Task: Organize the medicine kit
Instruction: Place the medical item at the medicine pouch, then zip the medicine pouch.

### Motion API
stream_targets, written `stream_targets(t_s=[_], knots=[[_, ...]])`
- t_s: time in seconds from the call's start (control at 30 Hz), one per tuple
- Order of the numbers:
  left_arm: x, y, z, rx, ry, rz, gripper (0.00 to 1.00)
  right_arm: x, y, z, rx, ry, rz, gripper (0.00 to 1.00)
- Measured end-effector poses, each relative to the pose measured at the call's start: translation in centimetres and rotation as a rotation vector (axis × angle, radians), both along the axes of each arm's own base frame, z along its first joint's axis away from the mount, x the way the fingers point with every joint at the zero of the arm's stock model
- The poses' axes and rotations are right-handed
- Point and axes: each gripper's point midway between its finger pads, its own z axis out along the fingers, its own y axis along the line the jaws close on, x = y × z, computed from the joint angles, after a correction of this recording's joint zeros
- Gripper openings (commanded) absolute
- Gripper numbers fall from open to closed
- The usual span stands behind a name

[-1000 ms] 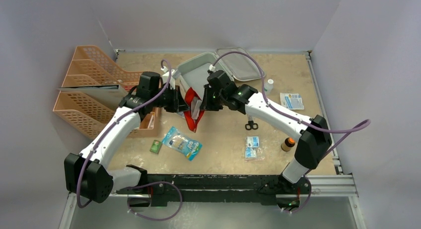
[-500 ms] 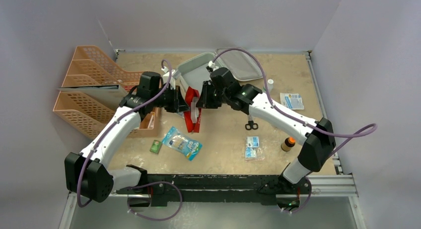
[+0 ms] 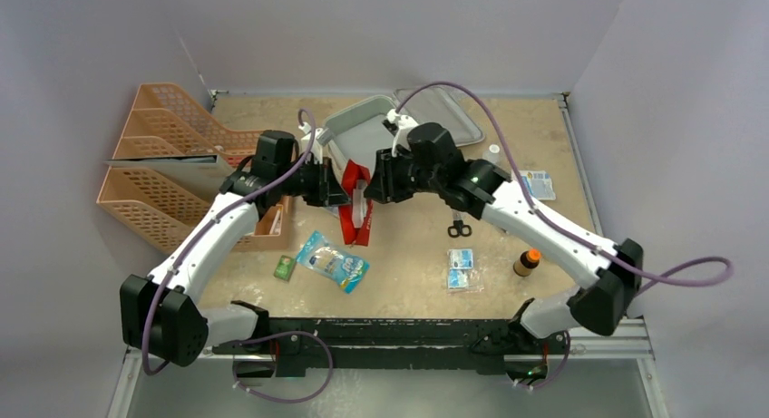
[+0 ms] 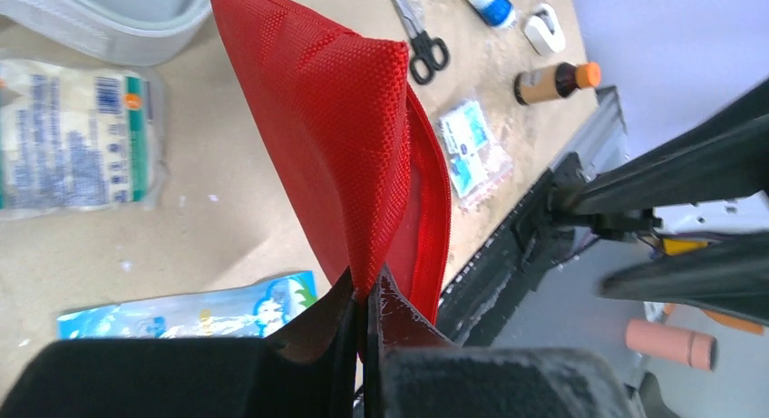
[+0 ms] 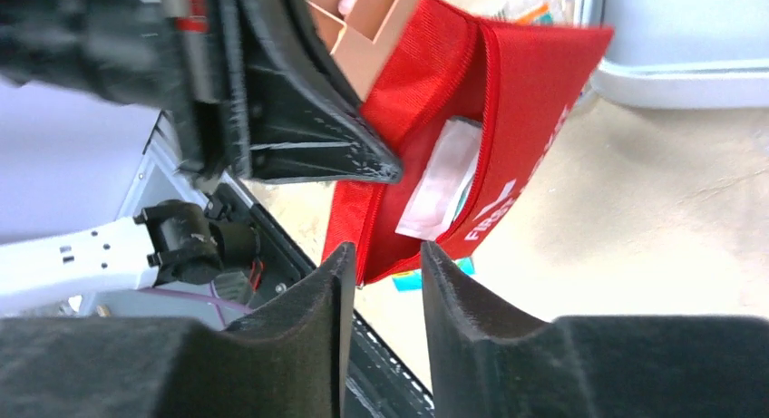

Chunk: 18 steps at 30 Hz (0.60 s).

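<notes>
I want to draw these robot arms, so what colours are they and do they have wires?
The left arm and right arm have smooth white links with chunky black joints. A purple cable loops along each. The left gripper and right gripper are black, with two wedge-shaped fingers each.
</notes>
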Motion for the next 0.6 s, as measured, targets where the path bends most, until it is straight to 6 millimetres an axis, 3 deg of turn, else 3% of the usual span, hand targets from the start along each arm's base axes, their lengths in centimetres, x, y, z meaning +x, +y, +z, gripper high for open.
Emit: stream_targets(t_s=[0.23, 0.6], knots=[[-1.5, -2.0, 0.9, -0.114, 0.048, -0.124, 0.0, -0.7, -2.2, 4.4, 0.002, -0.154, 0.039, 0.69], [-6.4, -6.3, 4.7, -0.297, 0.011, -0.432, 0.0, 0.9, -4.3, 6.9, 0.144, -0.118, 0.145, 0.72]])
